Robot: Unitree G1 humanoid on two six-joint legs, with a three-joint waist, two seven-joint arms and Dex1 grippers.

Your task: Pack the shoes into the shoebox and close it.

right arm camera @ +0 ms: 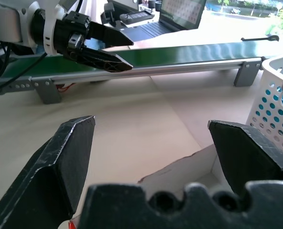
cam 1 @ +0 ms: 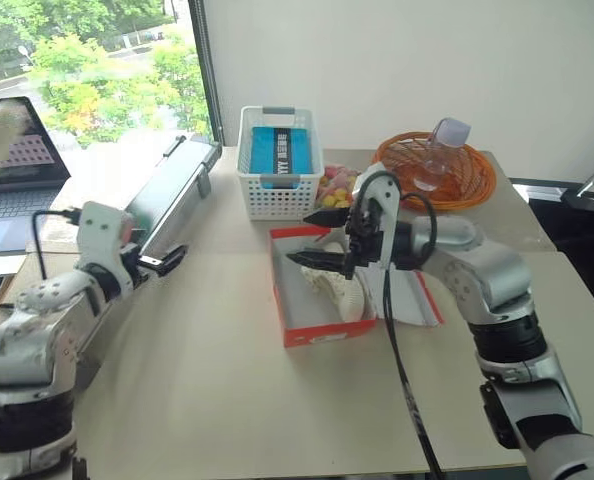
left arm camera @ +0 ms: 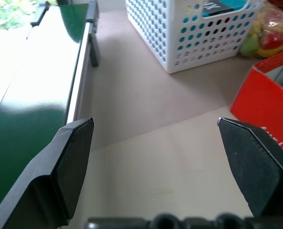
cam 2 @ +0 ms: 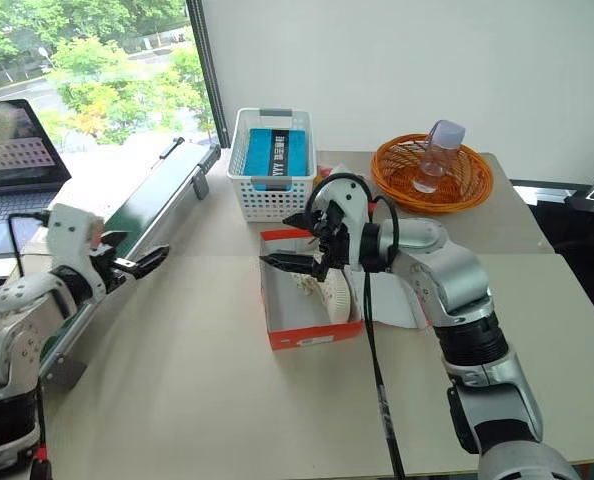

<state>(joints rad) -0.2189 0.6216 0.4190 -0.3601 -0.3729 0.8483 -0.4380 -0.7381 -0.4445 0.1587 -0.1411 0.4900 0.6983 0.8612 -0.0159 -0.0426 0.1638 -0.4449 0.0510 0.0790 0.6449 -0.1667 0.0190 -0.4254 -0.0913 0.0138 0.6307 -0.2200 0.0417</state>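
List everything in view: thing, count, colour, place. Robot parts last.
Red-orange cardboard shoebox: 1, open, table centre.
Cream-white knit sneakers: inside the shoebox; count unclear.
White plastic lattice basket: 1, behind the shoebox, blue box inside.
Round orange wicker basket: 1, far right, holds a clear plastic bottle.
Bag of colourful items: 1, right of the lattice basket.
Green conveyor belt: 1, left table edge.
Laptop: 1, dark, far left.
Left gripper: open, by the conveyor.
Right gripper: open, over the shoebox.

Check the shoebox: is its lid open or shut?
Open. The shoebox shows its white inside with a cream shoe in it, and the lid lies flapped out on the table beside it.
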